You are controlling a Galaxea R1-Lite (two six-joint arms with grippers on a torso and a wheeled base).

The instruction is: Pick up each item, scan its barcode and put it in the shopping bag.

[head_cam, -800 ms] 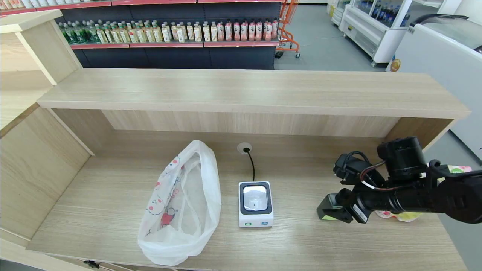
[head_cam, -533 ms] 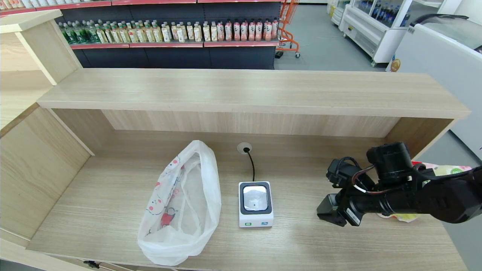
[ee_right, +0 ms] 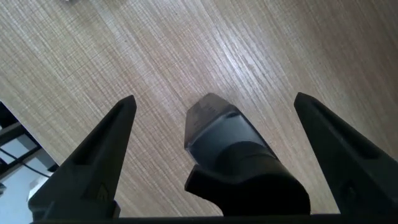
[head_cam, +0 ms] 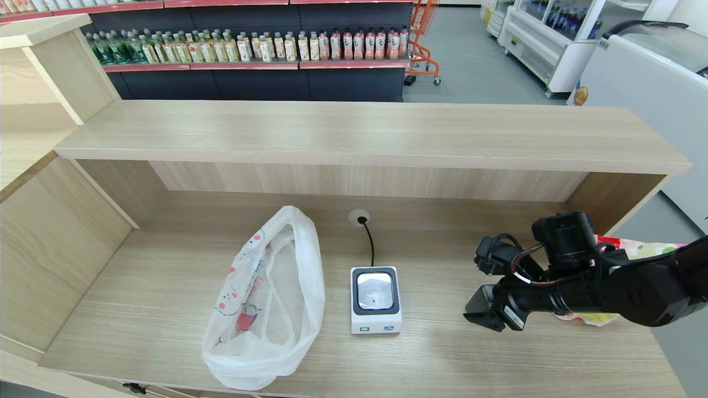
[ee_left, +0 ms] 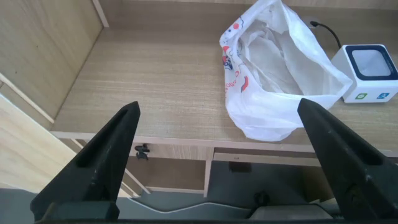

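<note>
Since the earlier frames the right arm has slid a little toward the scanner (head_cam: 375,298) and dipped, baring more of the snack packet (head_cam: 658,247) behind it. That packet lies flat on the tabletop (head_cam: 442,359) at its far right end, partly hidden by the arm, and nothing grips it. The right claw (head_cam: 479,313) hangs low around a dark item between packet and scanner; in its wrist view its fingers (ee_right: 118,134) are spread wide and pinch nothing that I can make out. The left claw (ee_left: 217,109) is also spread, empty, off the near edge of the tabletop. The shopping bag (head_cam: 265,298) lies slumped just left of the scanner, mouth open, and looks empty. By my reading the task has barely begun: the packet has yet to be grasped, scanned and bagged
</note>
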